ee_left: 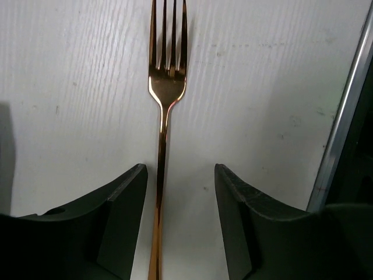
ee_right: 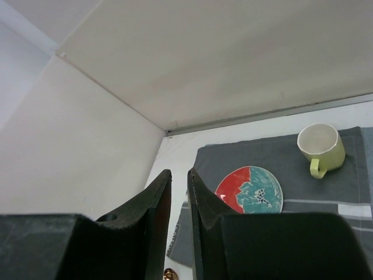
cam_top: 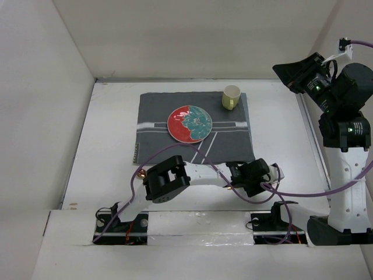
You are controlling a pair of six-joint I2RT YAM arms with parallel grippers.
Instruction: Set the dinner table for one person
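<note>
On the white dinner table [cam_top: 105, 146] lies a dark grey striped placemat [cam_top: 157, 111] with a red and teal plate [cam_top: 190, 123] and a yellow-green cup [cam_top: 231, 97] at its far right corner. A gold fork [ee_left: 166, 87] lies flat on the table [ee_left: 262, 87], tines pointing away. My left gripper [ee_left: 180, 169] is open low over its handle, which runs between the fingers close to the left one. In the top view the left gripper [cam_top: 269, 173] is just off the placemat's near right corner. My right gripper [cam_top: 281, 69] is raised at the far right, shut and empty [ee_right: 179, 171].
White side panels wall the table. A small gold cutlery end [cam_top: 141, 172] shows beside the left arm's elbow, near the placemat's near left corner. Purple cables [cam_top: 303, 192] loop across the near side. A metal strip [ee_left: 341, 122] runs along the right of the left wrist view.
</note>
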